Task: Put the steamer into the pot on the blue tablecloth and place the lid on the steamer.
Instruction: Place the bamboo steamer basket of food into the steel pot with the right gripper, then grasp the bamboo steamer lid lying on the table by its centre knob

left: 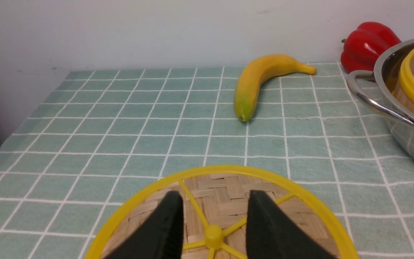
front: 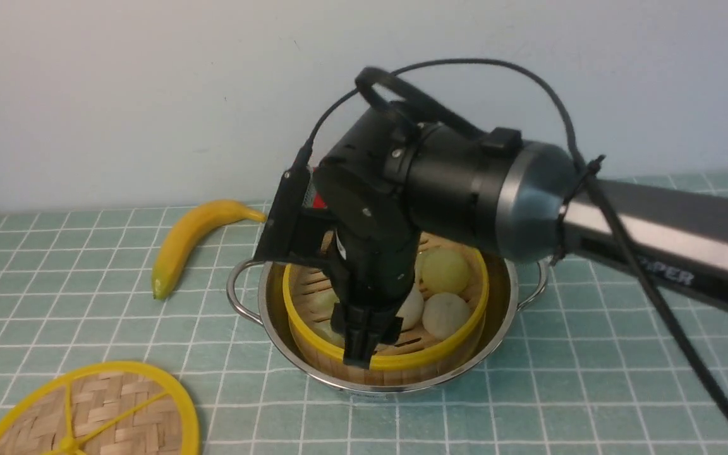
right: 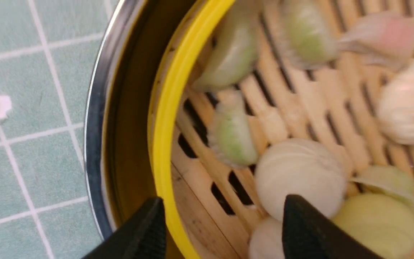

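Steamer (front: 440, 351), round yellow-rimmed bamboo basket, sits in shiny steel pot (front: 506, 322); right gripper (right: 225, 212) jaws spread astride rim. Left gripper (left: 214, 196) jaws parted above flat woven-bamboo lid (left: 228, 183).

The steamer (front: 430, 358) sits in the pot (front: 267, 316) on the cloth (front: 591, 379). The lid (front: 117, 404) lies left, nearer. The banana (front: 190, 243) lies behind the lid.

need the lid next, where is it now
Front view: the lid lies flat on the blue tablecloth at the robot's near left, left of the pot.
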